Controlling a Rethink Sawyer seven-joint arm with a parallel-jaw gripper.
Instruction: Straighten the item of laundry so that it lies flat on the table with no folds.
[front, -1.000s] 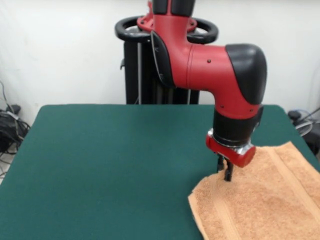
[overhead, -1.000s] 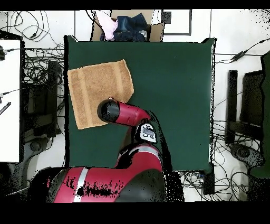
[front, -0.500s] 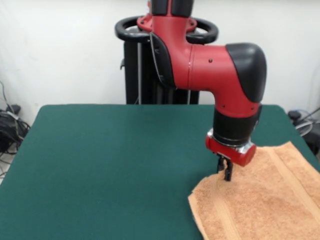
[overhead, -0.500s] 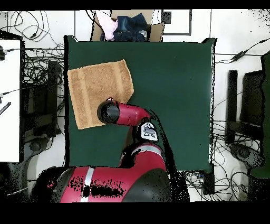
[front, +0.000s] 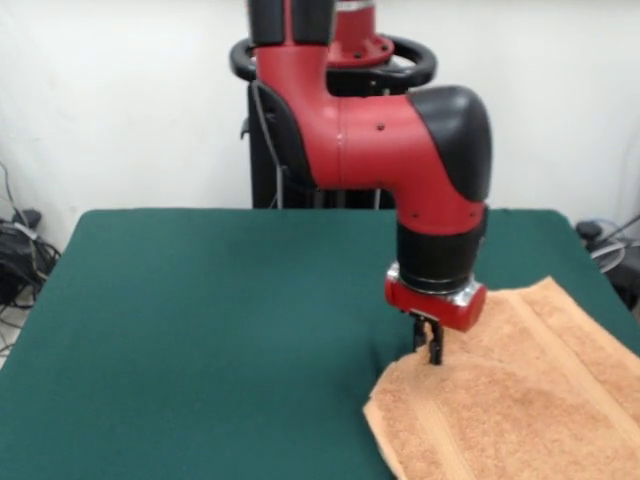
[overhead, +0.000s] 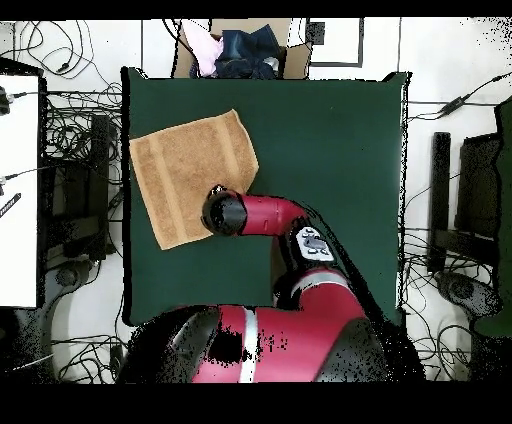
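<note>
- Towel (front: 520, 400) lies spread at the green table's (front: 200, 330) four o'clock corner in the front view.
- Gripper (front: 428, 352) pinches shut on the towel's ten o'clock edge.

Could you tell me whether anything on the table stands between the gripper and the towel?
Nothing visible does. The gripper is right at the towel's inner edge, and only bare green table lies beside it.

No text, label, brand or number was readable anywhere, whether near the pincer (front: 431, 347) or away from it.
</note>
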